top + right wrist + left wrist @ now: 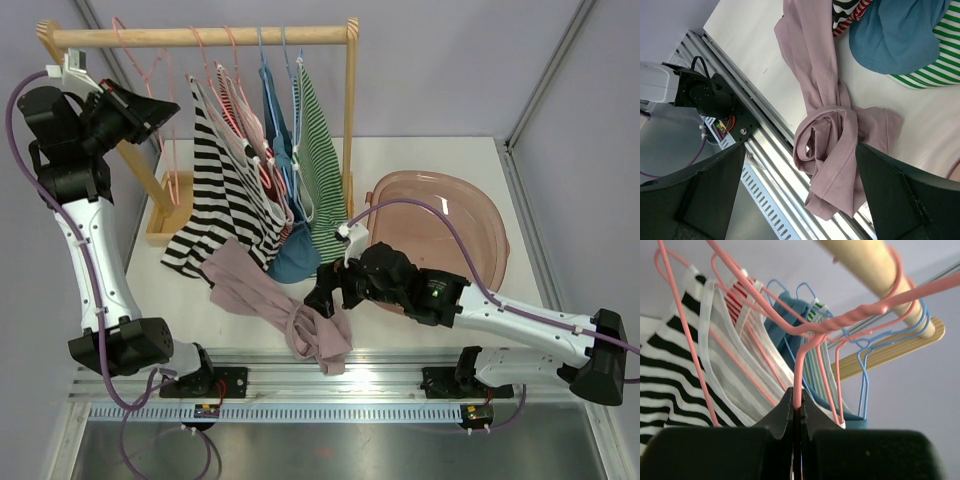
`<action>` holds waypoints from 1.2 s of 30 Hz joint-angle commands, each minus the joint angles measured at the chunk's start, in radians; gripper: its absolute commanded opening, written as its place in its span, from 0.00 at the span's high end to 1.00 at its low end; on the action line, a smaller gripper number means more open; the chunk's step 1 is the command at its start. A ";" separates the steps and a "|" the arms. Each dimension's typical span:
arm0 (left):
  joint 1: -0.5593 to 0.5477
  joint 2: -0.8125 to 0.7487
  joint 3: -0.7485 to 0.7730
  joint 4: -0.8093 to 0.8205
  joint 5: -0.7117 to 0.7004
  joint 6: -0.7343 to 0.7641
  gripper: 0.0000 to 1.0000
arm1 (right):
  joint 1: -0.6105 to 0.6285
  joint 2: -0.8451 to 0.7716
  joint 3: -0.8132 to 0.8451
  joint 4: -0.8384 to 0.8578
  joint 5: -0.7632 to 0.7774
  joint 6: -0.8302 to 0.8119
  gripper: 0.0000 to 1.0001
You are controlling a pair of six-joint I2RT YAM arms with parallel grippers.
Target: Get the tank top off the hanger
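Left wrist view alone: my left gripper point(797, 402) is pinched shut on the pink wire hanger point(840, 325), under the wooden rail point(862, 265).
Right wrist view alone: my right gripper point(800, 150) is spread wide above the tank top point(832, 125). The top is mauve, ribbed and twisted, and lies on the table point(755, 45) with one end over the near edge.
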 commanded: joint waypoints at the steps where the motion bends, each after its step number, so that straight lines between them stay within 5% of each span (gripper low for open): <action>1: 0.013 0.038 0.140 0.059 0.071 -0.024 1.00 | 0.008 0.025 -0.004 0.039 -0.011 -0.021 0.00; 8: 0.019 0.187 0.341 -0.146 0.034 0.031 1.00 | 0.006 0.062 -0.011 0.076 -0.039 -0.003 0.01; 19: 0.027 0.300 0.372 -0.278 -0.041 0.126 1.00 | 0.009 0.155 0.036 0.067 -0.135 -0.035 0.00; 25: 0.030 0.221 0.265 -0.269 -0.063 0.159 0.66 | 0.081 0.298 0.117 -0.002 0.053 -0.064 0.00; 29: 0.035 0.112 0.167 -0.263 -0.113 0.194 0.29 | 0.133 0.381 0.139 0.016 0.154 -0.072 0.00; 30: 0.035 0.060 0.121 -0.261 -0.138 0.202 0.06 | 0.149 0.419 0.145 0.031 0.164 -0.073 0.01; 36: 0.033 -0.170 -0.121 -0.248 -0.260 0.271 0.01 | 0.173 0.611 0.217 0.031 0.322 -0.110 0.00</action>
